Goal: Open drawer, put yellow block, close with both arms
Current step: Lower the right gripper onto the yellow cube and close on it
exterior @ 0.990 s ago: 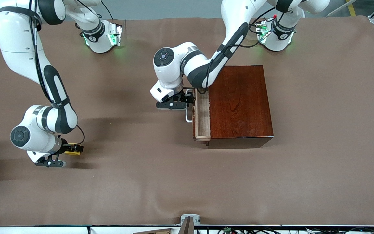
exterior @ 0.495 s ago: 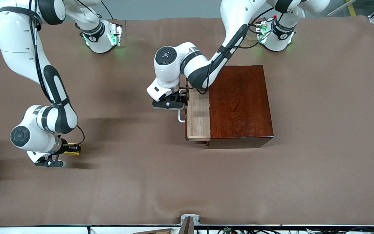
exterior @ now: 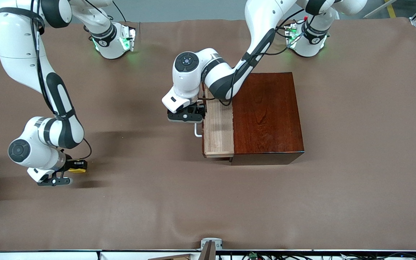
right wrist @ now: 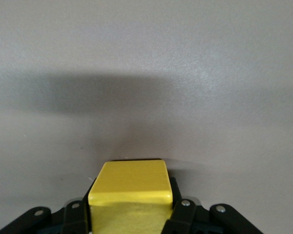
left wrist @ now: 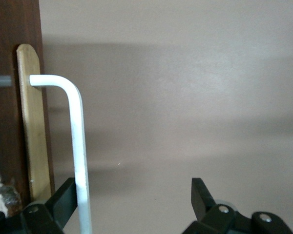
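Risk: right gripper (right wrist: 129, 219), fingers clenched on yellow block (right wrist: 131, 183), may find drawer (exterior: 218, 130) too shallow; left gripper (left wrist: 136, 209) fingers spread, hooking handle (left wrist: 78, 146)

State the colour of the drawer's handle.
White; the handle shows best in the left wrist view.

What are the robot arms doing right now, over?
Right gripper clamped on yellow block. Left gripper open, one finger hooked inside drawer handle. Drawer part open. Nothing blocking.
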Robot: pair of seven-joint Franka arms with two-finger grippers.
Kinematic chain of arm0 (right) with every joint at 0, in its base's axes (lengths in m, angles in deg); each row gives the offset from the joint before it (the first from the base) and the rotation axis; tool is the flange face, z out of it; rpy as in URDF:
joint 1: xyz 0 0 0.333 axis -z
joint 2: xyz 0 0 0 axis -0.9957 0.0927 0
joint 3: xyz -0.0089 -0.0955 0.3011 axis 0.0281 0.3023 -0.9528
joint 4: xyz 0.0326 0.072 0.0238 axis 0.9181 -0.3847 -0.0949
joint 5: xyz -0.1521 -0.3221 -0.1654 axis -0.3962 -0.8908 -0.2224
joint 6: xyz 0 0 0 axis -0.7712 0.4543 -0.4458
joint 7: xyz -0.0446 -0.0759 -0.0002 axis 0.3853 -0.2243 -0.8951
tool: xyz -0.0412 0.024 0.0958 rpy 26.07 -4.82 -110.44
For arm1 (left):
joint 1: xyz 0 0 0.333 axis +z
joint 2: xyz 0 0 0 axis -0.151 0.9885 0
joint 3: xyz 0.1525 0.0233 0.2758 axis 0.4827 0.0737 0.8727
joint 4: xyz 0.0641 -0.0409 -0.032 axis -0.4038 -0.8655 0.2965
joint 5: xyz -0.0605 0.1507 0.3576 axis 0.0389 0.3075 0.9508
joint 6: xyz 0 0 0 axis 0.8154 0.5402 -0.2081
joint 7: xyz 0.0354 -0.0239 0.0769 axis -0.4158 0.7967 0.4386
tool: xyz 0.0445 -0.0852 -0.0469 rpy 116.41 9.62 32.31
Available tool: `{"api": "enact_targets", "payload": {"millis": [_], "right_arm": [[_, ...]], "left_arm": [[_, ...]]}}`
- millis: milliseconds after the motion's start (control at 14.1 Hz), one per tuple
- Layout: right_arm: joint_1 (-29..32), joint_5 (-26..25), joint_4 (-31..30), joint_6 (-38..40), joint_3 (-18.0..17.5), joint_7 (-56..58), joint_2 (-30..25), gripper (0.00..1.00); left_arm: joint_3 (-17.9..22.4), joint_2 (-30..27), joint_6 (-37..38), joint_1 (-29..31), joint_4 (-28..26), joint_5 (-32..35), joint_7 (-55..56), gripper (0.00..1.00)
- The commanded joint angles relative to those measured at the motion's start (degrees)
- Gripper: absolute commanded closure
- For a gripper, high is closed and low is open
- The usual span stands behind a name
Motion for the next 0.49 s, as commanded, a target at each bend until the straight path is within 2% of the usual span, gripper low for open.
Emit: {"api": "enact_targets", "payload": {"millis": [0, 141, 424], "right_arm": [[1.4, 0.0, -0.6, 0.1, -0.5, 8.0, -1.3, 1.0], [1.3, 0.0, -0.6, 0.4, -0.5, 16.0, -2.2, 1.0], [1.1, -0.1, -0.5, 4.9, -0.5, 38.1, -8.4, 1.0]], "left_arm": [[-0.3, 2.8, -5.0, -1.1, 2.9, -1.6, 0.9, 0.0], [-0.8, 2.8, -5.8, -1.4, 2.9, -1.6, 0.9, 0.0], [-1.6, 2.5, -6.3, -1.8, 4.0, -1.6, 1.0, 0.0]]}}
